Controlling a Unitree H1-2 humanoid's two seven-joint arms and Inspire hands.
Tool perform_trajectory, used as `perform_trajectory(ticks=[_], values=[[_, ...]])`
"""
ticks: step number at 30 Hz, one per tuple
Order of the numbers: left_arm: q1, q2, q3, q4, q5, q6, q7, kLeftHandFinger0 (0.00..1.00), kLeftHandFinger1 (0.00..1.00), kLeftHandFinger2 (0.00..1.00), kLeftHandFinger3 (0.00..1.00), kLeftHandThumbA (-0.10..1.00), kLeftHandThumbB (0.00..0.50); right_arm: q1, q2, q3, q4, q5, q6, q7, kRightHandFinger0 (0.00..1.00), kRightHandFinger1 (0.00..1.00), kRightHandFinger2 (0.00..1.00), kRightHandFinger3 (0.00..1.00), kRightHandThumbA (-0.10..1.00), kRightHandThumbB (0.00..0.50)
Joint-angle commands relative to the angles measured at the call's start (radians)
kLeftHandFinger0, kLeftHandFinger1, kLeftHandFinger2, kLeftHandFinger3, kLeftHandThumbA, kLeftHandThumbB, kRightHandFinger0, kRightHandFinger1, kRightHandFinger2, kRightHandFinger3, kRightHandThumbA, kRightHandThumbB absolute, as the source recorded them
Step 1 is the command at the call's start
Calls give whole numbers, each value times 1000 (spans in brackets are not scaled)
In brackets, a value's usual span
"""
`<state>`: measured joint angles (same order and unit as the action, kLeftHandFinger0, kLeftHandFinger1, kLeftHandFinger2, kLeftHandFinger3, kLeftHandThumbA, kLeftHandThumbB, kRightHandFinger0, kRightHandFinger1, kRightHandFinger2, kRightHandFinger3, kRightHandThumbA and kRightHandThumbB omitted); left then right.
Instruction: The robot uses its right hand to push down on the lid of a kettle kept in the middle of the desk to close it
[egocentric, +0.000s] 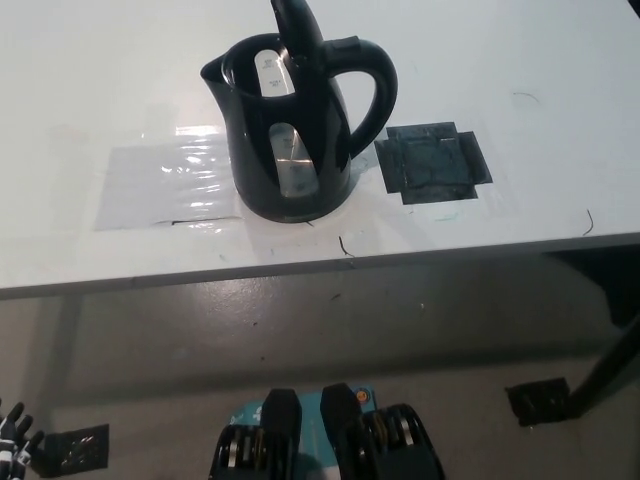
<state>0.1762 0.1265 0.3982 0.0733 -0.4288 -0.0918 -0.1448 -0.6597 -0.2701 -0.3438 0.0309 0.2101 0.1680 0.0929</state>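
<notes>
Upright, kettle (295, 130) on desk (560, 90), lid (297, 35) raised; left hand (14, 448) low, fingers' state unclear.

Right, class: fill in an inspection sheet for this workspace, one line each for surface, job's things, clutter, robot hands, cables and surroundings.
Surface: white desk, scuffed, with pen marks near the front edge.
Job's things: black kettle standing upright mid-desk; its lid is raised, not closed.
Clutter: black tape patch right of the kettle; clear film patch to its left.
Robot hands: left robot hand just visible at the lower left corner, state unclear; right robot hand not in view.
Cables: nothing seen.
Surroundings: grey floor with black floor markers.
</notes>
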Motion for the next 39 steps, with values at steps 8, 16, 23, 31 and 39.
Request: perform_trajectory(ticks=[8,16,23,31,39], values=[[59,32,4,-50,-26,-14,-33,1000,1000,959,1000,561,204,-746,154,191,204,-168,302,-205,1000,1000,1000,1000,362,0],[61,33,-3,-51,-9,-31,-33,1000,1000,954,1000,575,186,-866,277,243,587,-206,147,-247,1000,1000,1000,1000,452,46],[67,40,-7,-56,-22,-21,-44,1000,1000,945,1000,565,224,-926,373,253,821,-196,40,-305,1000,1000,1000,880,414,52],[79,35,-17,-50,-17,-19,-45,1000,1000,931,1000,553,242,-949,449,241,1011,-172,-79,-342,1000,1000,1000,942,441,58],[74,36,-22,-51,-20,-20,-41,1000,1000,935,1000,547,226,-928,509,251,1081,-175,-119,-378,915,1000,1000,932,328,91]])
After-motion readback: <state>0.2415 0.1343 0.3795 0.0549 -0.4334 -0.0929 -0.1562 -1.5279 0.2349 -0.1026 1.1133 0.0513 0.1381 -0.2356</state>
